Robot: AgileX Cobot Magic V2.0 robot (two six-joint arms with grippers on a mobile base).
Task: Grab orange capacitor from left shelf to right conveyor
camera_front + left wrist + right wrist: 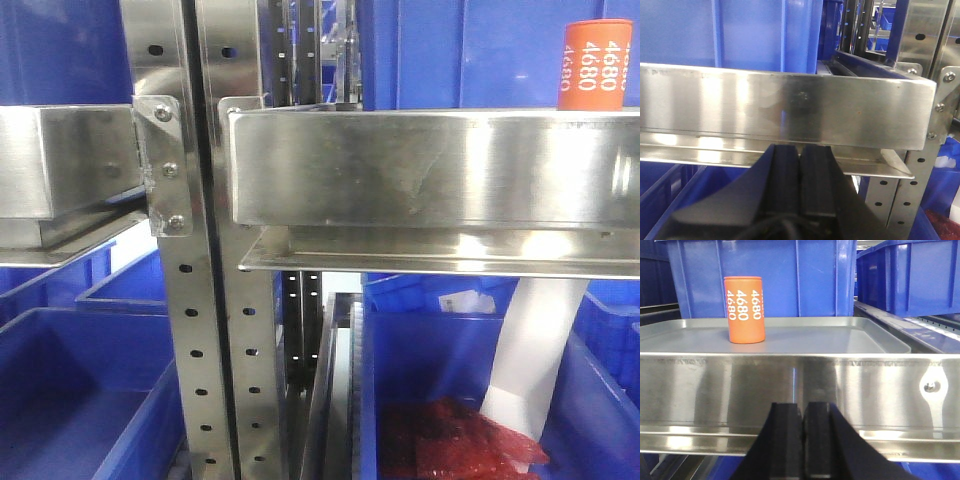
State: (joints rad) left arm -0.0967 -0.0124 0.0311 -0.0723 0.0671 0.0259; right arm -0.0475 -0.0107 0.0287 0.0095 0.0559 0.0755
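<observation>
The orange capacitor (744,309) stands upright on a shallow silver tray (850,340) on the steel shelf (840,385), with white "4680" down its side. Its top also shows at the upper right of the front view, capacitor (594,64), above the shelf beam (430,165). My right gripper (802,407) is shut and empty, below and in front of the shelf's front beam, right of the capacitor. My left gripper (800,149) is shut and empty too, just under another shelf beam (785,107). The conveyor is out of view.
Deep blue bins (790,275) stand behind the tray and on lower levels (80,400). A perforated steel post (200,330) with bolted brackets divides the front view. A lower right bin holds a red bag (460,440) and a white strip (535,350).
</observation>
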